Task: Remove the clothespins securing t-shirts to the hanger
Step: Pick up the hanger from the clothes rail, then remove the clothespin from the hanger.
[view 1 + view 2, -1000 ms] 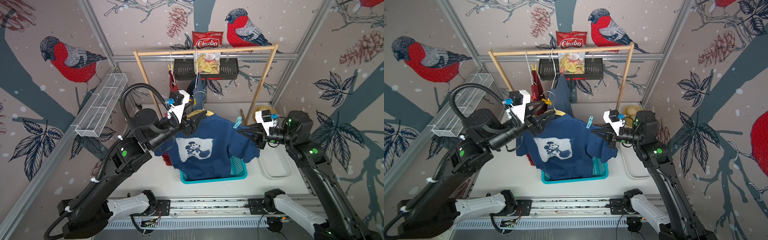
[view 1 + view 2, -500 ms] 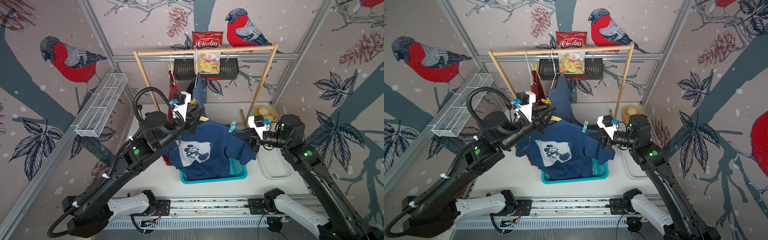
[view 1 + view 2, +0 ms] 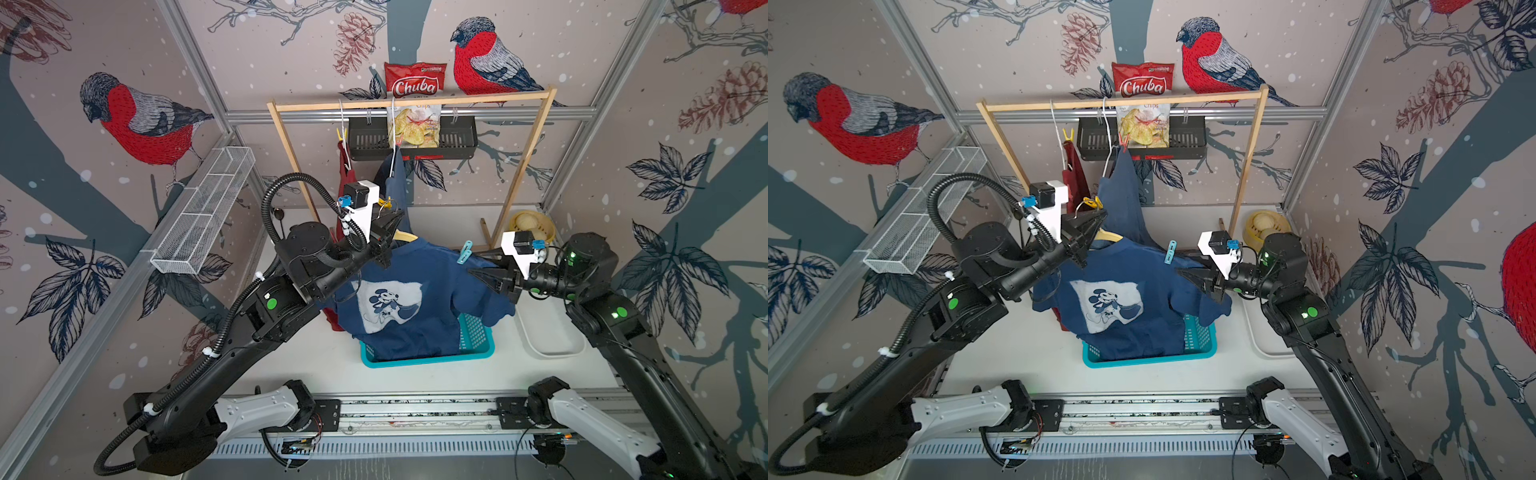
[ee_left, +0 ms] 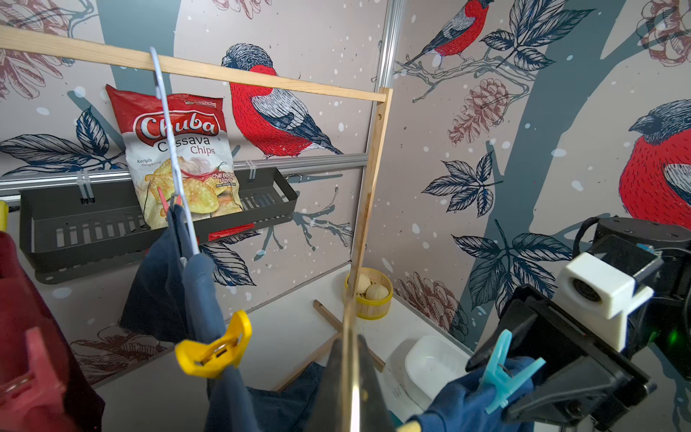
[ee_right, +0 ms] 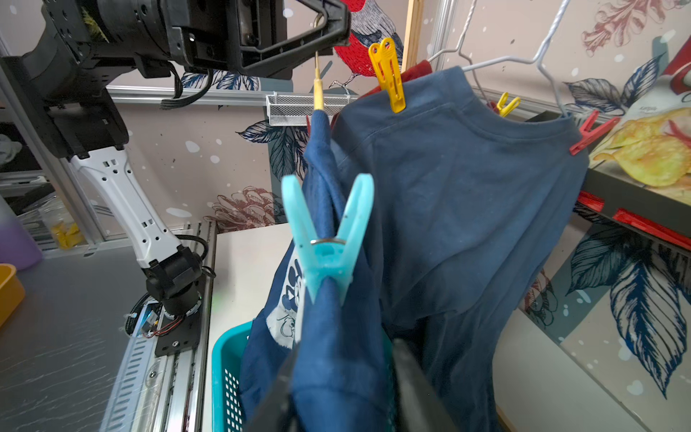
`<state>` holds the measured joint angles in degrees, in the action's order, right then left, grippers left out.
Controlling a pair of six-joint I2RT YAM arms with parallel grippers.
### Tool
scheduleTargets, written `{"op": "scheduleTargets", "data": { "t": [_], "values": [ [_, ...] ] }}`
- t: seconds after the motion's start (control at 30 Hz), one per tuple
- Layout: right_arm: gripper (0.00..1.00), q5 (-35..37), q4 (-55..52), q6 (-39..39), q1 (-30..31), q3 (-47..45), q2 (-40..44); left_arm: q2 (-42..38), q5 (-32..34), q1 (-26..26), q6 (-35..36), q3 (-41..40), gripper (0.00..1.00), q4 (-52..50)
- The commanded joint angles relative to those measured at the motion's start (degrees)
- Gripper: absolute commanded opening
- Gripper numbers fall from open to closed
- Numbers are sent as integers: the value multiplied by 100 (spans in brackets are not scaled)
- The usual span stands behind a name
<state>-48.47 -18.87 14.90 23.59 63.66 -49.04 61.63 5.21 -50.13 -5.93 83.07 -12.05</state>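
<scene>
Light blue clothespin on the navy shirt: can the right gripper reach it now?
Probably yes. The right gripper, jaws open around the navy shirt, sits just short of the light blue clothespin; nothing blocks it.

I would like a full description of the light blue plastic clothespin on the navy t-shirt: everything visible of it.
The light blue clothespin is translucent plastic: two handle legs spread in a V, joined by a metal ring spring. Its short jaws pinch the shoulder of the navy t-shirt with the white cartoon print, handles pointing upward. Only cloth seems to touch it; the right gripper, jaws apart, is close beside it.
</scene>
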Motion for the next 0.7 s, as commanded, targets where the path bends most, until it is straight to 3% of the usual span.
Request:
{"op": "scheduleTargets", "data": {
  "t": [0.0, 0.03, 0.4, 0.67],
  "values": [
    [61, 106, 332, -227, 7, 28, 92, 32, -219, 3, 227, 178, 0, 237],
    [66, 125, 319, -285, 6, 49, 117, 67, -252, 3, 273, 254, 0, 172],
    [76, 260, 176, -664, 10, 446, 101, 309, -476, 3, 424, 609, 0, -179],
    [83, 620, -115, -212, 14, 229, -285, 569, -572, 9, 444, 755, 0, -626]
  ]
}}
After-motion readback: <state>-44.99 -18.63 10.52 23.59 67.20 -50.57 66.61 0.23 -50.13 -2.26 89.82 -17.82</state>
